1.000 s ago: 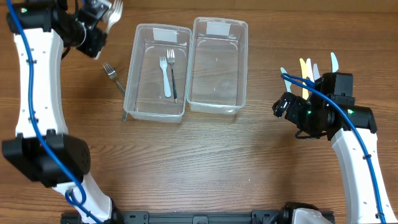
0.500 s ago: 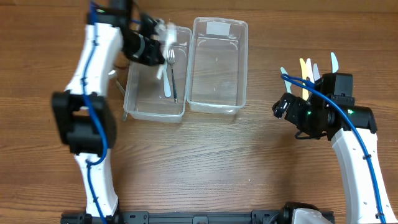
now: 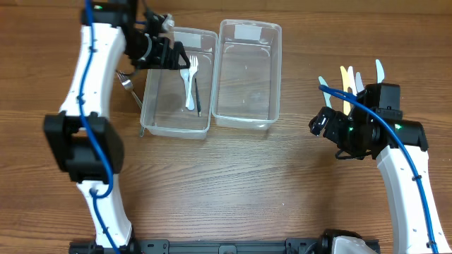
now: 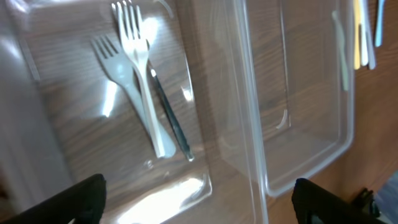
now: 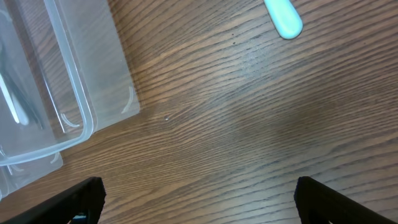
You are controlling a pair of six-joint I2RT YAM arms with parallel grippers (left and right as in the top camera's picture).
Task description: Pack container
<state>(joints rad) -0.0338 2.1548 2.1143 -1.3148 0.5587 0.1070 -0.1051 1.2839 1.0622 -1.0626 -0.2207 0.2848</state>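
Note:
Two clear plastic containers stand side by side. The left container (image 3: 157, 85) holds two white plastic forks (image 3: 188, 79) and a dark-handled fork (image 3: 197, 95). The left wrist view shows the white forks (image 4: 138, 87) lying crossed beside the dark-handled fork (image 4: 171, 121). My left gripper (image 3: 175, 56) (image 4: 199, 211) hovers open over this container's far left part, with nothing between its fingers. The right container (image 3: 246, 106) has nothing in it. My right gripper (image 3: 318, 123) (image 5: 199, 211) stands open above bare wood, right of the containers.
A metal fork (image 3: 128, 85) lies on the table just left of the left container. Several coloured plastic utensils (image 3: 345, 76) lie at the far right behind the right arm. A pale blue handle (image 5: 283, 18) and a container corner (image 5: 87, 118) show in the right wrist view.
My left arm swung from the far left corner over the left container and opened. The white fork it carried now lies in that container. The right arm has not moved.

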